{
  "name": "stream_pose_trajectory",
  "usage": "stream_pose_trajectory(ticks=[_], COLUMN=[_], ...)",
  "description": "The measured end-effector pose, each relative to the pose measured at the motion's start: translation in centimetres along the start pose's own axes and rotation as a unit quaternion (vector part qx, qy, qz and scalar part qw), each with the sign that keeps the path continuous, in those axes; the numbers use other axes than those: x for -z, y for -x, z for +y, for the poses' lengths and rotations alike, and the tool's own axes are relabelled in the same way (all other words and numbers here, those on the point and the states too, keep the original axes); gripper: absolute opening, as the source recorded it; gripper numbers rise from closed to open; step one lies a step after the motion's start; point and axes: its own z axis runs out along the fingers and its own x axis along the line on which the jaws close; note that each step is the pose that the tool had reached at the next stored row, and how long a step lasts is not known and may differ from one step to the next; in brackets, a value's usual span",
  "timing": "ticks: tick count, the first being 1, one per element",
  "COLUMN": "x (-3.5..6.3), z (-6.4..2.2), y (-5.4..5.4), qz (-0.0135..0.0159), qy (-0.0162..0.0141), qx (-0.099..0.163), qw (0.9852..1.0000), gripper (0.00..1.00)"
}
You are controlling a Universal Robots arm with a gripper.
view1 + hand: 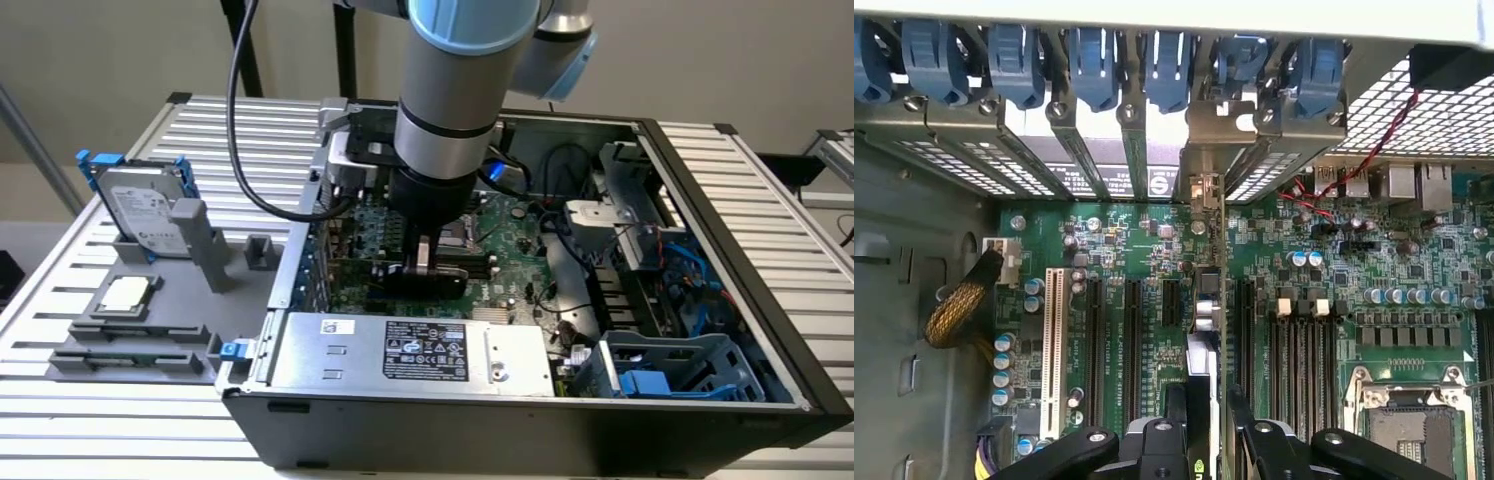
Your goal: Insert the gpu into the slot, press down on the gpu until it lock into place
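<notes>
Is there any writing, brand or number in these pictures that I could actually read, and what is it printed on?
None can be read for certain.
Power supply label: white print on black, too small to read.
Hard drive label: too blurred to read.
Expansion bracket sticker: small print, unreadable; beside it a round logo I cannot identify.
Motherboard: white lettering between the slots, too fine to read.

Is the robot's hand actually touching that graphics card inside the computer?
Not yet. The wrist view shows the hand with a finger on each side of the upright gpu.
</notes>
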Motion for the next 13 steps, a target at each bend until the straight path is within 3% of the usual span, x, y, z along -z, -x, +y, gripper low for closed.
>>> stream_pose_trajectory(ticks=[4,5,10,13], x=[0.28,0.64,2.8,3.59], z=[0.02,0.05,0.24,0.44], y=[0.0,0.0,0.2,0.4], qz=[-0.0002,0.0001,0.0001,0.0005], qy=[0.0,0.0001,0.0001,0.0002], qx=[0.001,0.001,0.001,0.002], qw=[1.0,1.0,1.0,1.0], gripper=[0.27,0.34,0.34,0.31])
